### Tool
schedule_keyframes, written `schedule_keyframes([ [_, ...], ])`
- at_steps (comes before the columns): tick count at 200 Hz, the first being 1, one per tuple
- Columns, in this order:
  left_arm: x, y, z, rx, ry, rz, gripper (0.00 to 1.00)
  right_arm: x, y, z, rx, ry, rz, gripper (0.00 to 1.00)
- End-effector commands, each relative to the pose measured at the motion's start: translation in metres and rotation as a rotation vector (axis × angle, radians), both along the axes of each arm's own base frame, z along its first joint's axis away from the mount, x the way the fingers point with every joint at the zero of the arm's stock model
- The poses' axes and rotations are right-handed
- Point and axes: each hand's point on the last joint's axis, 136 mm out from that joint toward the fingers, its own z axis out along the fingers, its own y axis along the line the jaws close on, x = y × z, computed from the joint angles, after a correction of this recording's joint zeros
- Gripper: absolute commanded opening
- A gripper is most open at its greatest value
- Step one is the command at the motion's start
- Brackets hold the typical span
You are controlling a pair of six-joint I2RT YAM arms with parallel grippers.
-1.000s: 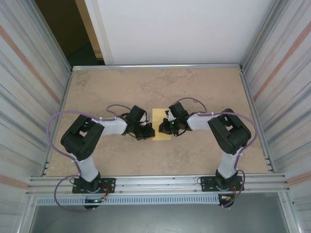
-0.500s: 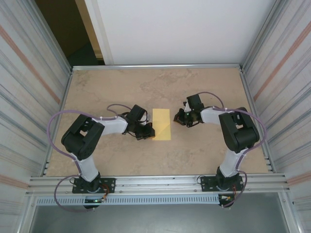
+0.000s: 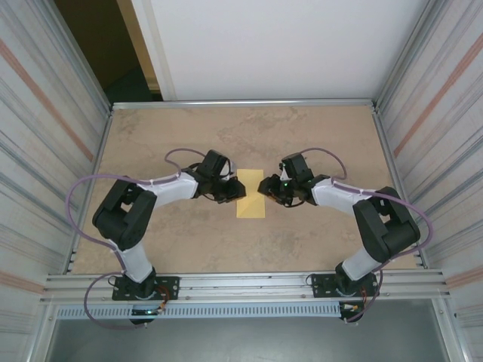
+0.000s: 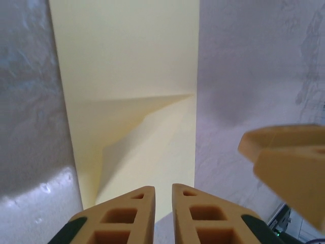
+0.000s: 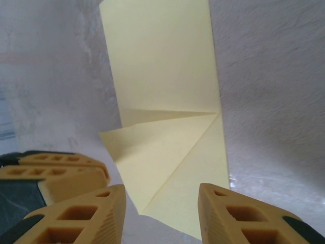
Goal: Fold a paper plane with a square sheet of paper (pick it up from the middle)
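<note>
The pale-yellow sheet of paper (image 3: 250,194) lies on the table as a narrow rectangle. One corner flap (image 5: 157,152) is folded into a triangle and stands slightly raised. My left gripper (image 3: 231,188) is at the paper's left edge. In the left wrist view this gripper (image 4: 163,189) is slightly open, and its tips hang over the paper (image 4: 127,76) with nothing between them. My right gripper (image 3: 268,189) is at the paper's right edge. It is open (image 5: 162,197), with its fingers astride the flap's near corner and nothing held.
The tan table (image 3: 189,136) is ringed by a metal frame rail (image 3: 241,102), with corrugated walls on both sides. Each wrist view catches the other gripper's finger close by, one (image 4: 287,157) in the left wrist view and one (image 5: 53,173) in the right wrist view. The two grippers are only the paper's width apart.
The right gripper swung out to the right, then returned to the paper's right edge. The left gripper shifted toward the far end of the left edge.
</note>
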Motion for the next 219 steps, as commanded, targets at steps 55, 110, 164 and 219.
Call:
schedule_keyframes([
  [55,0.022,0.006,-0.028,0.046,0.015,0.016,0.16,0.009,0.019,-0.016,0.032,0.072,-0.042,0.39],
  [110,0.015,0.018,-0.05,0.096,0.097,0.062,0.15,0.012,0.027,-0.026,0.046,0.11,-0.04,0.38],
  [164,0.011,0.026,-0.058,0.104,0.136,0.095,0.15,0.011,0.03,-0.036,0.044,0.148,-0.048,0.35],
  [219,0.009,0.025,-0.059,0.099,0.142,0.091,0.15,0.014,0.043,-0.029,0.102,0.117,-0.025,0.28],
])
